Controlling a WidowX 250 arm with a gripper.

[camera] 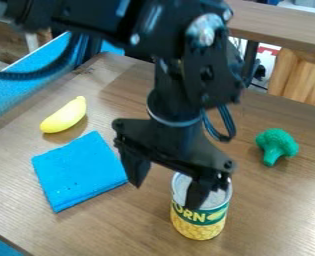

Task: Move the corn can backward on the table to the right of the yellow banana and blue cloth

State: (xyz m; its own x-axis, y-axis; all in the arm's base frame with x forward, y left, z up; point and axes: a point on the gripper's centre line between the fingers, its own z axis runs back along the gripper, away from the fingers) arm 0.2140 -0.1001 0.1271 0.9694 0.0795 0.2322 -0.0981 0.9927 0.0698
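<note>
Nearest you, on the near part of the worktop (273,220), the corn can (200,225) stands upright, its pale metal lid facing up. The gripper (166,196) hangs just above and beside it, its fingers spread wide with nothing held between them. One finger (198,194) overlaps the lid and the upper side of the can in your view; you can't tell whether it touches. The other finger hangs on the side towards the cloth, over bare wood.

As it lies now, the can isn't centred between the fingers. If you work on it, shift the gripper sideways first, with enough height to clear the rim—lowering or closing from here could tip the can or catch the lid. Line the fingers up on opposite sides of the round wall, go well below the rim, and squeeze evenly so the smooth metal doesn't slip or turn.

A little farther off, the folded blue cloth (79,171) lies flat, to the left of the can; keep a low fingertip from dragging its nearest corner. Farther still, the green toy broccoli (277,145) is towards the worktop's right side, well apart from the gripper. Beyond the cloth—near the worktop's left edge—lies the yellow toy fruit (64,116).
</note>
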